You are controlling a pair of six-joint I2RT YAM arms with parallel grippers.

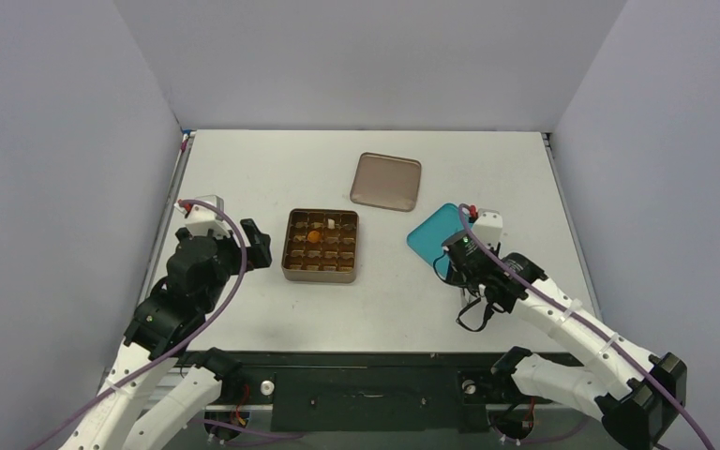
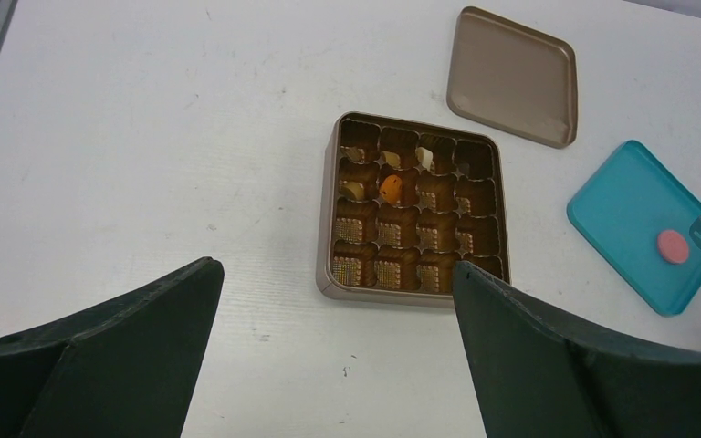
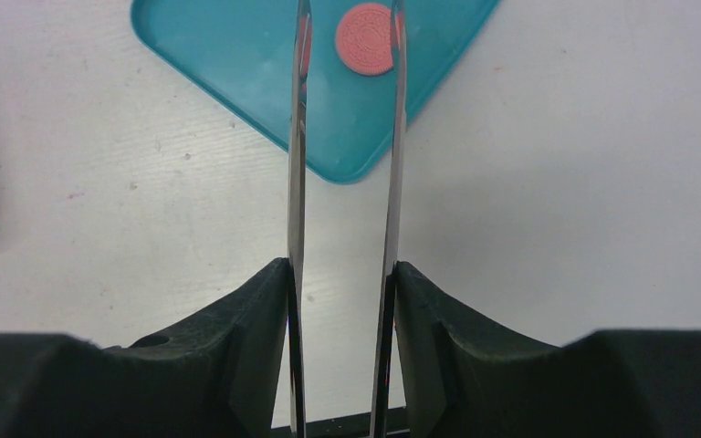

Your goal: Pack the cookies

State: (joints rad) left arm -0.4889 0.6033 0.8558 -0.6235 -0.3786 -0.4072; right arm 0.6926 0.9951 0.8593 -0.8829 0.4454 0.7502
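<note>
The cookies (image 2: 389, 188) were only partly packed. An orange cookie (image 1: 313, 237) sat in one little box of the brown tin (image 2: 325, 228), and a cream cookie (image 2: 425, 157) sat in a box near the far edge. Some other boxes were too dark to tell. The pink cookie (image 3: 365, 38) lay alone on the teal plate (image 3: 237, 64), well apart from the tin. The lid (image 2: 511, 78) lay flat on the counter (image 2: 146, 137) behind the tin. The right tool (image 3: 348, 16) was over the plate with its two thin metal blades (image 3: 298, 137) about half open. One tip stood beside the pink cookie and one over its edge, but they were not closed on it, and the tool held nothing. The left tool (image 2: 336, 270) hung near the tin, spread very wide, and it held nothing too. The step in hand looked like picking up the pink cookie. Next, the right tool would likely need to drop a bit, line its blades up around the cookie and pinch softly so it did not crack or slip. Then it would need to carry it to a bare box in the tin.
</note>
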